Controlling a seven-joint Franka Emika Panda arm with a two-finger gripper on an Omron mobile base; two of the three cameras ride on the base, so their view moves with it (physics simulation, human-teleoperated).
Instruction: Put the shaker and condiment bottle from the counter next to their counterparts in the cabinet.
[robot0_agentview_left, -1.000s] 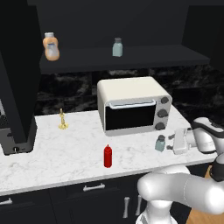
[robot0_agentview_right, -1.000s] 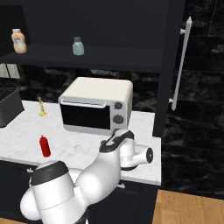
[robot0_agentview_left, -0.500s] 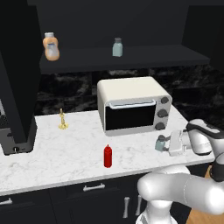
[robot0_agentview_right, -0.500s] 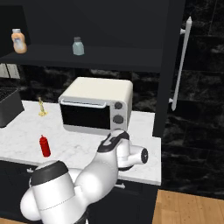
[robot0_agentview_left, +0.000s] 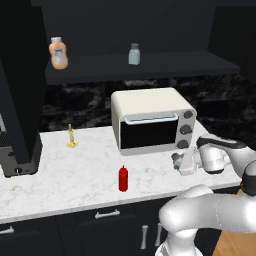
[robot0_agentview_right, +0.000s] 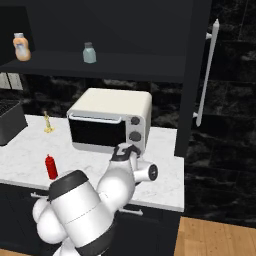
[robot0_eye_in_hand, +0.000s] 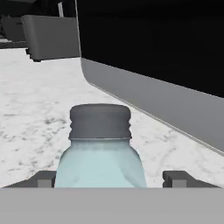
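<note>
Gripper: low over the counter, just in front of the toaster oven's right end; dark finger tips stand to either side of the shaker's body with a gap visible only on the right, so the claw is spread wide about the jar and has not closed on it.
Shaker: upright on the counter between the fingers; pale grey-blue translucent body, rounded shoulders, ribbed grey cap; looks smooth and hard.
Risk, grip: a smooth rounded wall could slip if clamped near the shoulder; judged safer lower on the straight body.
Risk, knock: an off-centre closure would push the light jar over or slide it on the slick top.
Counter: white marble-look slab, faint grey veins, flat and glossy.
Condiment bottle: slim red squeeze bottle, pointed nozzle, standing well apart to the left; still to be moved.
Toaster oven: cream box, dark glass door, just beside the shaker.
Risk, lift: its casing stands close to the hand's rise path.
Cabinet: black, wide dark shelf above.
Counterparts: matching shaker; stout orange bottle, apart at left.
</note>
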